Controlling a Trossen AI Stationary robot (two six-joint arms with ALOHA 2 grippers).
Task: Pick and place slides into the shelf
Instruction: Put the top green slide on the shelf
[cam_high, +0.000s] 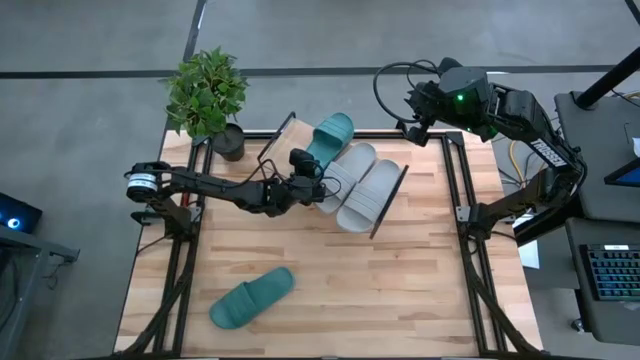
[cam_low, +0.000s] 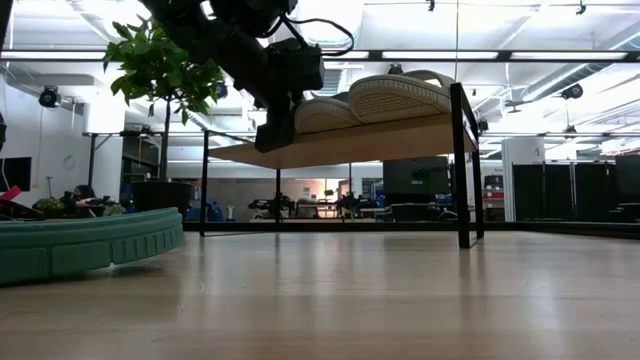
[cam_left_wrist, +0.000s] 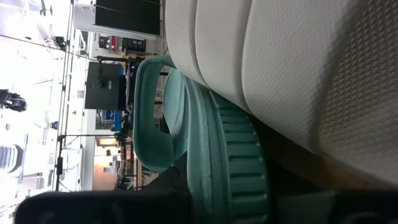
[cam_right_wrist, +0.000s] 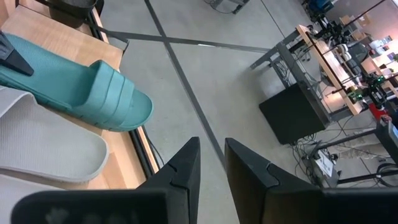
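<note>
The shelf (cam_high: 283, 146) slants at the table's far middle. Three slides lie on it side by side: a teal slide (cam_high: 335, 132) and two grey slides (cam_high: 348, 172) (cam_high: 372, 192). The teal slide's strap end sticks out past the shelf's far edge (cam_right_wrist: 118, 99). My left gripper (cam_high: 308, 170) is at the teal slide's heel, shut on it. A second teal slide (cam_high: 250, 297) lies flat on the table near the front left (cam_low: 90, 250). My right gripper (cam_right_wrist: 211, 158) hangs high beyond the far right corner, its fingers a little apart with nothing between them. My left gripper holds the shelf's teal slide by its heel end (cam_right_wrist: 28, 55). One finger (cam_right_wrist: 9, 53) lies on the footbed; the other is hidden under the slide. The fingers come nearly level from the table's left side, along the slide. The slide rests on the shelf board beside the grey ones.
A potted plant (cam_high: 207, 95) stands at the far left corner, close to the shelf's left end. Black frame rails (cam_high: 455, 200) run along the table's sides. Bare wood lies between the shelf and the near edge, right of the loose teal slide.
</note>
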